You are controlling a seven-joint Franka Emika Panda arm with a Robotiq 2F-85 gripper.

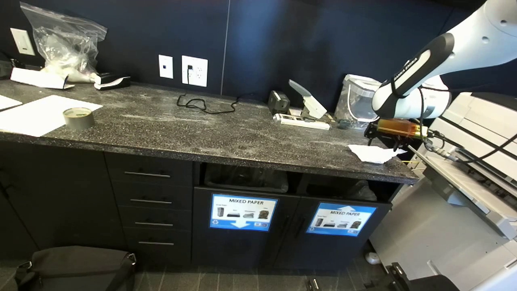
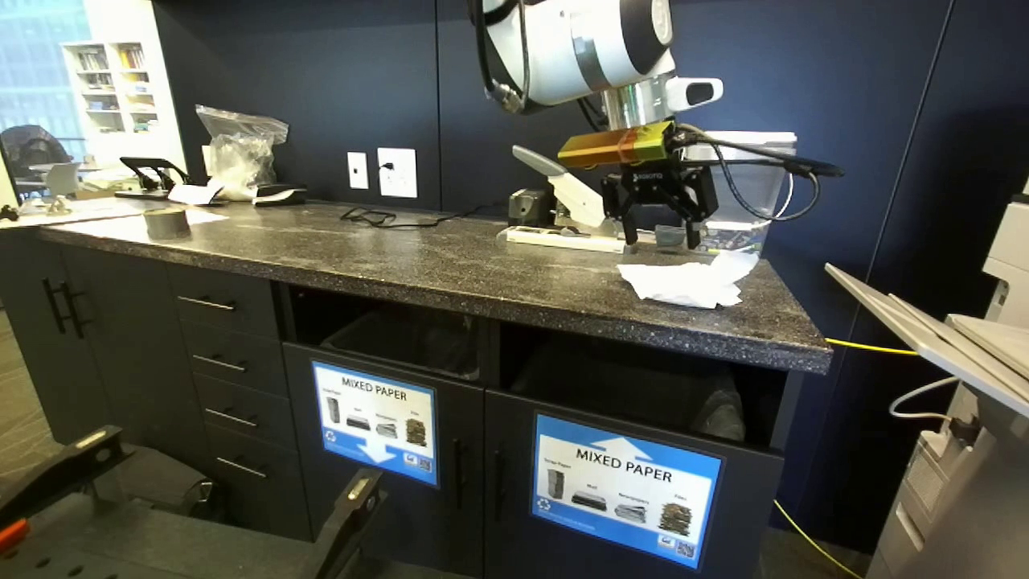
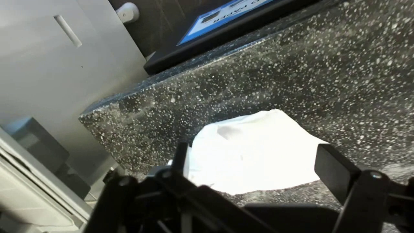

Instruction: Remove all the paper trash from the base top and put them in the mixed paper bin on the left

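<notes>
One crumpled white paper point(image 2: 683, 283) is lying on the dark speckled countertop point(image 1: 226, 133), close to the front edge at the end beside the copier point(image 1: 428, 226). One black gripper point(image 2: 662, 241) is hanging just above the paper, its jaws standing wide apart; in an exterior view a gap is showing between fingertips point(image 2: 693, 235) and paper, and in the wrist view the paper is appearing between the fingers. One white arm point(image 2: 547, 56) is bearing the gripper, an amber-wrapped block point(image 2: 615, 147) sitting above the jaws. Along the wall point(image 1: 258, 52), one white desk tool point(image 2: 580, 201) is standing with its lever raised, one small dark box point(image 1: 278, 102) is standing just beside it, and one clear plastic container point(image 1: 359, 97) is standing partly hidden by the gripper in an exterior view. One black cord point(image 1: 220, 113) is lying in loose bends near the wall. One roll of tape point(image 1: 78, 120) is resting at the edge of a flat white sheet point(image 1: 36, 117) toward the opposite end; one clear zip bag point(image 1: 70, 50) is sitting near the wall there. Below, two MIXED PAPER signs point(image 1: 244, 212) are facing outward from the cabinet doors point(image 1: 242, 250), the one nearer the drawers point(image 1: 149, 188) carrying a down arrow, the one nearer the copier an up arrow. One bin point(image 1: 246, 182) is showing just above the down-arrow sign, under the countertop.
</notes>
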